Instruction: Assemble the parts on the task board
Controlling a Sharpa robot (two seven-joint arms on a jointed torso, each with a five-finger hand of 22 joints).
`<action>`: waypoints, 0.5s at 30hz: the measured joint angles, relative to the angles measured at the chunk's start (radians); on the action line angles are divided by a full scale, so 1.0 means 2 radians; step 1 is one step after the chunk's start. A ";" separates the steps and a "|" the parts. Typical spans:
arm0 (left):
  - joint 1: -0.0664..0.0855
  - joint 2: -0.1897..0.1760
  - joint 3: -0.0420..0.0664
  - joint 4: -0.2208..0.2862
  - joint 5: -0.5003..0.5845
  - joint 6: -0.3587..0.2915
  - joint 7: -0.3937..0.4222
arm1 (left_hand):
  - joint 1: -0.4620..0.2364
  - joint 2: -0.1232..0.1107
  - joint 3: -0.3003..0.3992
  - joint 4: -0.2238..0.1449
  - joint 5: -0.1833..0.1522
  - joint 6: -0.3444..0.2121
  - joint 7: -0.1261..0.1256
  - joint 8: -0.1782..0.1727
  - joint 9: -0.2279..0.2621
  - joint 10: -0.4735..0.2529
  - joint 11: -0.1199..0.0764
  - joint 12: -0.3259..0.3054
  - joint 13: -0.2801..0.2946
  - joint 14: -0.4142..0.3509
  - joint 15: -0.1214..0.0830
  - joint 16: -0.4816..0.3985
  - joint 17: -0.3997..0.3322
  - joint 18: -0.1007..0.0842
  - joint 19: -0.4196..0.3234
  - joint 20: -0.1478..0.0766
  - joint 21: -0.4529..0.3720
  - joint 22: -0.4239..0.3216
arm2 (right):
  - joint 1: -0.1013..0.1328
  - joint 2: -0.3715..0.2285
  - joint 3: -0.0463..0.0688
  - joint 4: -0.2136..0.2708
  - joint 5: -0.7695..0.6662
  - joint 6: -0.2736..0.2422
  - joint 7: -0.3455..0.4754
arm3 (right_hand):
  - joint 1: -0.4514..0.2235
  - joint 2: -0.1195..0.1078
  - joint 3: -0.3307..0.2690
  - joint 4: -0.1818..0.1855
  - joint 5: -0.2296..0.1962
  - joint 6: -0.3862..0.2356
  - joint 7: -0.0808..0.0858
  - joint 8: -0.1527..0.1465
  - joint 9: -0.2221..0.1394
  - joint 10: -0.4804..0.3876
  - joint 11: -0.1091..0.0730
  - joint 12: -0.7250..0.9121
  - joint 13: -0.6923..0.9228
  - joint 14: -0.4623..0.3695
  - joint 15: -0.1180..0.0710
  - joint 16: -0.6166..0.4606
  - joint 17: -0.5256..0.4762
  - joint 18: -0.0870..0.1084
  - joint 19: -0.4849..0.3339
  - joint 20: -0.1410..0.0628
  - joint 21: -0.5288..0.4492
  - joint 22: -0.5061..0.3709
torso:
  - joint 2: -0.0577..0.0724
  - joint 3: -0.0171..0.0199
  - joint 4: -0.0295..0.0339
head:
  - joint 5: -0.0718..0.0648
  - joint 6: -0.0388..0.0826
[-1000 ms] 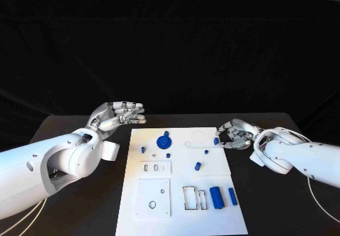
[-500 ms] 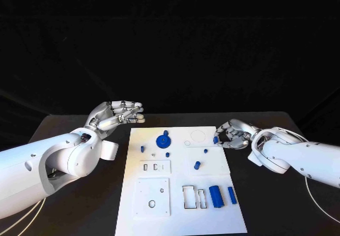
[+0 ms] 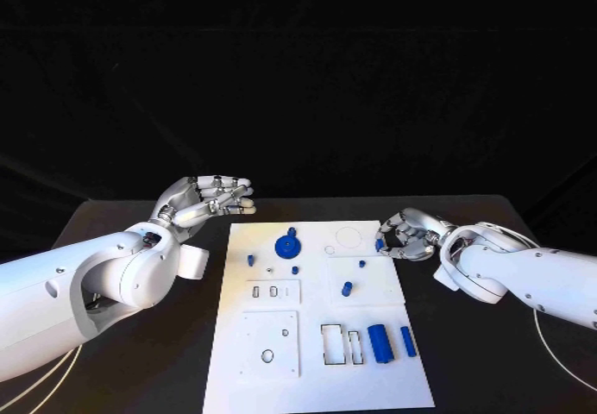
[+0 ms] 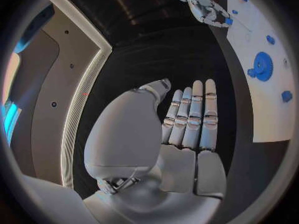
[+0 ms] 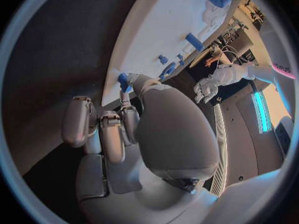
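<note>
Flat white task board [image 3: 317,345], round toothed blue part [image 3: 287,248]

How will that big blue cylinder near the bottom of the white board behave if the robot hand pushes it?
The blue cylinder lies on its side on the task board, so a sideways push would probably roll it. It looks like rigid, smooth plastic, likely light and a bit slippery.

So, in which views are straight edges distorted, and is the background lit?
Left wrist view: the task board edge bends, fisheye. Right wrist view: the same bending, with a bright light strip in the room behind. Head view: straight board edges, background fully dark.
</note>
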 measured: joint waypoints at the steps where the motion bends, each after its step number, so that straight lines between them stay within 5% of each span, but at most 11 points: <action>1: 0.000 0.000 0.000 0.000 0.000 0.000 0.000 | 0.000 0.000 0.000 0.000 0.000 0.000 0.000 0.000 0.000 0.000 0.000 0.000 0.000 0.000 0.000 0.000 0.000 0.000 0.000 0.000 0.000 0.000 | 0.000 0.000 0.000 0.000 0.000 0.000 0.000 | 0.000 0.000 0.000 0.000 0.000 0.000 0.000 0.000 0.000 0.000 0.000 0.000 0.000 0.000 0.000 0.000 0.000 0.000 0.000 0.000 0.000 0.000 | 0.000 0.0000 0.0000 | 0.000 0.000; 15: 0.000 -0.001 0.000 0.000 0.000 0.000 0.000 | 0.000 0.000 0.000 0.000 0.000 0.000 0.000 0.000 0.000 0.000 0.000 0.000 0.000 0.000 0.000 0.000 0.000 0.000 0.000 0.000 0.000 0.000 | 0.000 0.003 0.000 -0.001 0.000 0.000 -0.004 | -0.004 0.004 0.007 0.001 0.000 0.012 -0.004 0.008 0.003 0.003 -0.003 0.003 0.000 0.000 0.000 0.000 0.000 0.000 0.002 -0.002 0.002 0.003 | 0.000 -0.0003 0.0001 | 0.000 -0.001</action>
